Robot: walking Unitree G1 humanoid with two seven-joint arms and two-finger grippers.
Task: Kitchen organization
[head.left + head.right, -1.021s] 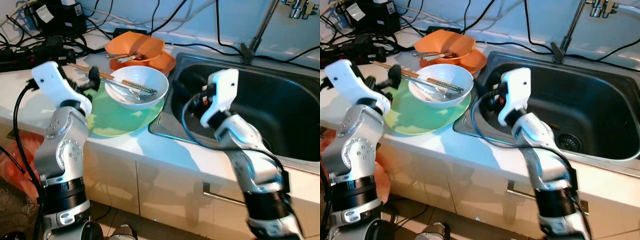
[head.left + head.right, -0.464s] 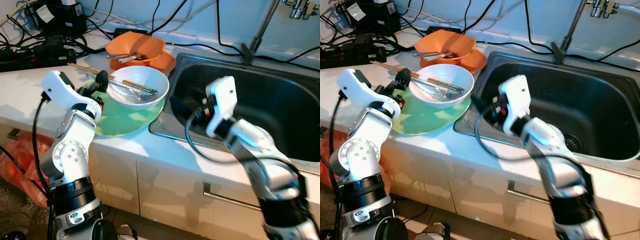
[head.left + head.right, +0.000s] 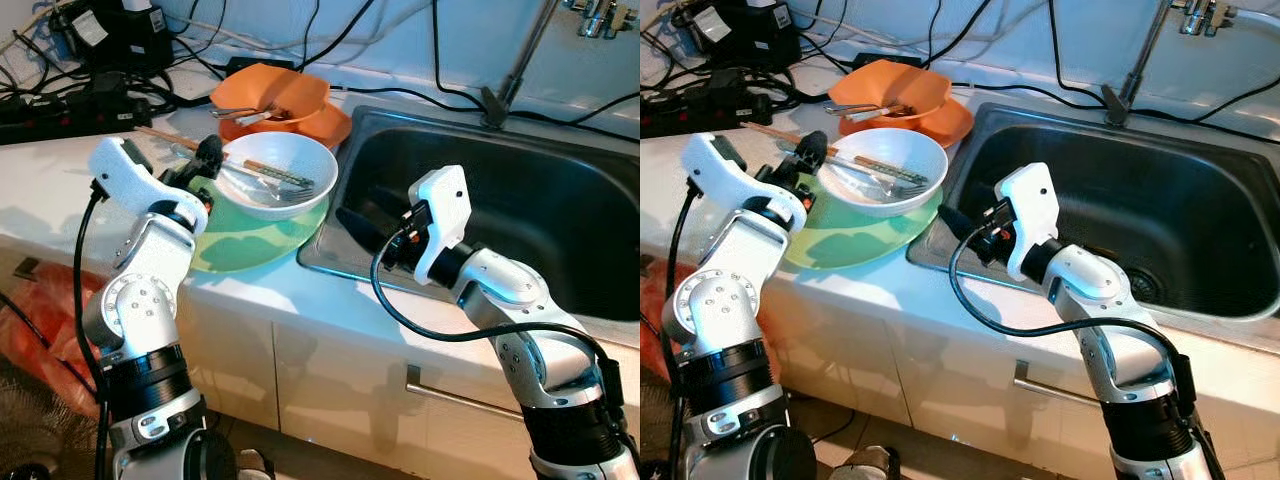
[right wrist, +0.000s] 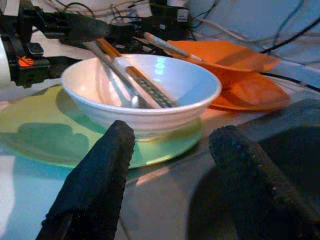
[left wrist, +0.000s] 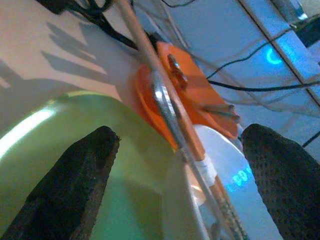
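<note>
- My right pincer (image 3: 352,222) hangs released over the sink (image 3: 560,220) rim, forearm level, pointing at 9 o'clock toward the white bowl (image 3: 278,175).
- My left pincer (image 3: 205,160), also released, brackets the chopsticks (image 3: 265,167) at the bowl's 9 o'clock, elbow bent high.
- Risk: nudging the bowl could slide it across the green plate (image 3: 240,235) on the surface (image 3: 50,170).

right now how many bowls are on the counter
2. The white bowl sits on the green plate next to the sink, holding chopsticks and a fork. The orange bowl sits behind it on an orange plate. None seem hidden.
</note>
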